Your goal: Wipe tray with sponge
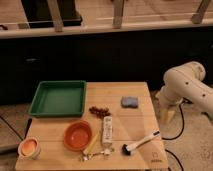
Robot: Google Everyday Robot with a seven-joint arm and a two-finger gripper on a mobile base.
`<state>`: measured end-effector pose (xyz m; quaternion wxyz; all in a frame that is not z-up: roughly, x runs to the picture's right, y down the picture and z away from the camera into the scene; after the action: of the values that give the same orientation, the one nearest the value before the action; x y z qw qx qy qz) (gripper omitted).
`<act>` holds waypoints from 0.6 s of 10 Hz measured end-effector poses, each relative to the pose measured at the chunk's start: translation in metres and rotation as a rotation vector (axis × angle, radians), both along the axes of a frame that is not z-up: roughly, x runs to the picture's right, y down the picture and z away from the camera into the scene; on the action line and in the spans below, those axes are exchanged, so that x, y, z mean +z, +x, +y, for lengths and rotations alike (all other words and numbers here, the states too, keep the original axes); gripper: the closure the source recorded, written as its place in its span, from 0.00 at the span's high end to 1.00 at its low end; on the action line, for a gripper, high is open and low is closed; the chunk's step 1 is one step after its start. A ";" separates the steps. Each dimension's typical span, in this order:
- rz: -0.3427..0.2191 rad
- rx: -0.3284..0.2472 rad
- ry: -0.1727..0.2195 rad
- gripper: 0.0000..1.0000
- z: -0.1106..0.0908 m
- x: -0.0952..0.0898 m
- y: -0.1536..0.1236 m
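The green tray [59, 98] lies on the back left part of the wooden table [145, 122], and nothing sits in it. The blue-grey sponge [129, 102] rests flat on the table to the tray's right, near the back right. My gripper [167, 116] hangs off the table's right edge, pointing down at the end of the white arm [184, 85]. It is open and holds nothing. It is a short way right of the sponge and touches neither sponge nor tray.
An orange bowl [78, 135] sits in front of the tray, with a white remote [107, 131] beside it. A black-headed brush [140, 143] lies front right. A small cup [28, 147] stands at the front left corner. Dark red bits [99, 110] lie mid-table.
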<state>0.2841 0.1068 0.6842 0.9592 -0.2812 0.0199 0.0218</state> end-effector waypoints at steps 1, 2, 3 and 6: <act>-0.001 0.000 0.002 0.80 0.000 0.001 0.000; -0.016 -0.009 0.007 0.80 -0.001 0.014 -0.012; -0.028 -0.013 0.011 0.80 -0.003 0.023 -0.024; -0.053 -0.027 0.018 0.80 -0.005 0.043 -0.051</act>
<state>0.2334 0.1014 0.7276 0.9621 -0.2727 -0.0018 0.0014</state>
